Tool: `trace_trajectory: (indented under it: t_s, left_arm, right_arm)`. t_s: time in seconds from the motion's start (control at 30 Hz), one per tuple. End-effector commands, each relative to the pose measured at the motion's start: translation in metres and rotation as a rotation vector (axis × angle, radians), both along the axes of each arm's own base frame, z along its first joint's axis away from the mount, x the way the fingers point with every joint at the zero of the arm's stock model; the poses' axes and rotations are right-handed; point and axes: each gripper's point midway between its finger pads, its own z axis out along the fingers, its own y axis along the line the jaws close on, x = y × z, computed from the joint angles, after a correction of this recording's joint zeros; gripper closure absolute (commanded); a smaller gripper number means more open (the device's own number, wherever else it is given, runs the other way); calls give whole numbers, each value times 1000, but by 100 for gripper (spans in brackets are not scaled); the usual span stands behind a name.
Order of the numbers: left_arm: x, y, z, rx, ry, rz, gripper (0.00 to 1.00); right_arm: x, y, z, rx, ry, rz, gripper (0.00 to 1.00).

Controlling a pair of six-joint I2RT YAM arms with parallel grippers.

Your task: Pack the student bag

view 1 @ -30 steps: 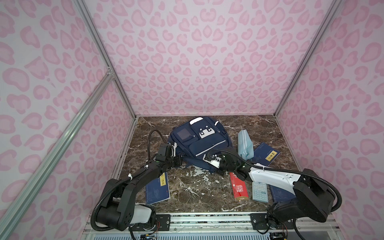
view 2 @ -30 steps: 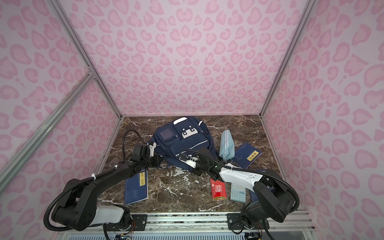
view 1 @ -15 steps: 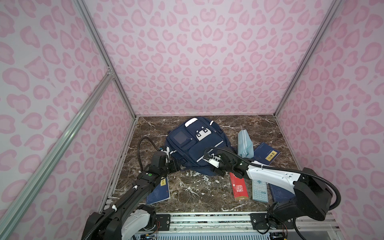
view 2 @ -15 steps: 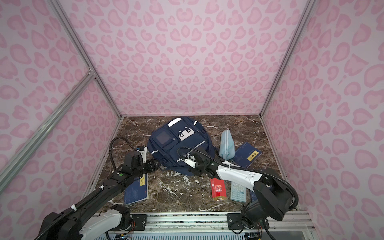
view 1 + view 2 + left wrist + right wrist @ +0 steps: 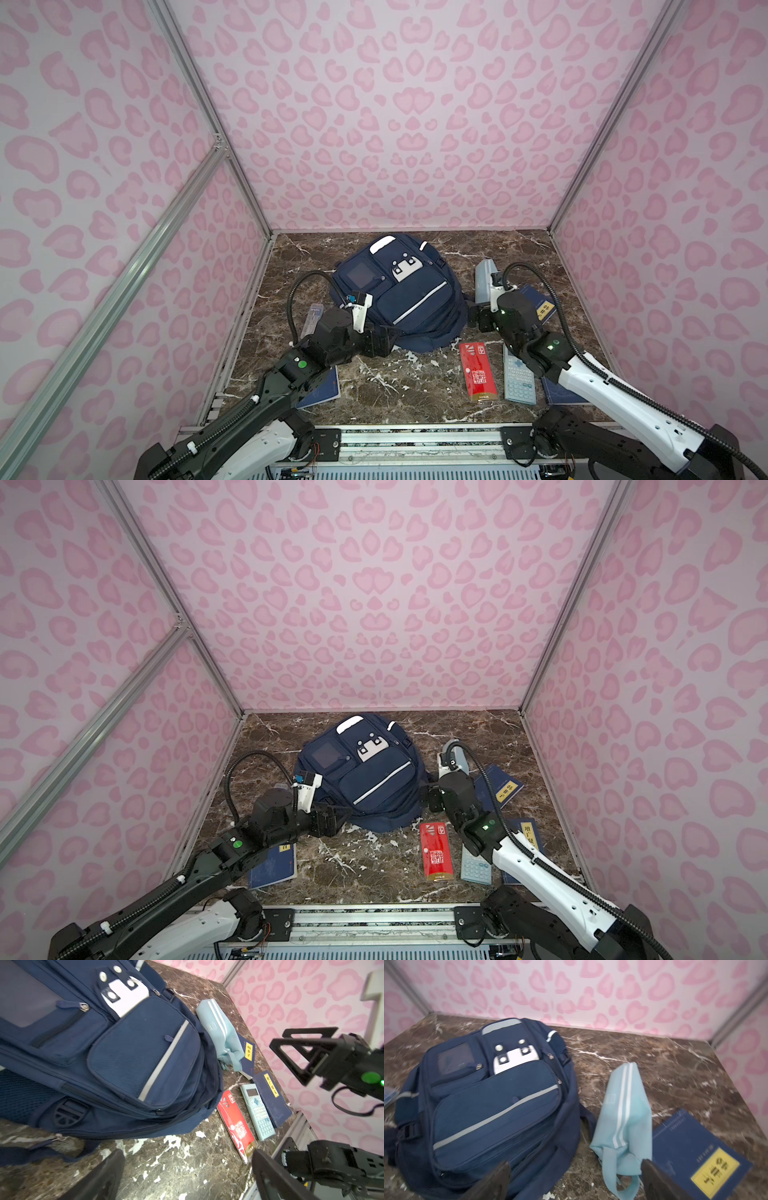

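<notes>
Left end effector (image 5: 187, 1178) and right end effector (image 5: 575, 1182) stand spread and empty, flanking the student bag (image 5: 405, 299); it lies face-up on the table (image 5: 415, 386), soft, floppy, likely light; its top handle (image 5: 382, 244) looks the surest hold.

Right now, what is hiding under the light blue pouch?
The light blue pouch lies partly over one edge of a navy book with a yellow label; the rest of it rests on the marble table. Anything else beneath it is hidden.
</notes>
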Motion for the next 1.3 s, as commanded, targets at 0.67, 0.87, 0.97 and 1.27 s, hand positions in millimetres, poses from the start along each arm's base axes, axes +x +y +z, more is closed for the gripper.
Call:
trace_trajectory:
  t_s: [0.67,0.87,0.97,1.27]
  left_arm:
    - [13,-78,-40,385,-69,-169,7]
    - [8,-77,-45,329,-27,-121,5]
    - [19,-34,-52,366,24,67,6]
    - [23,127,-82,324,181,611,9]
  right_arm:
    - [-57,-4,-127,38,572,-29,0]
    - [-67,2,-124,124,518,5,0]
    - [-64,8,-110,116,495,39,0]
    - [-72,105,-78,104,422,293,0]
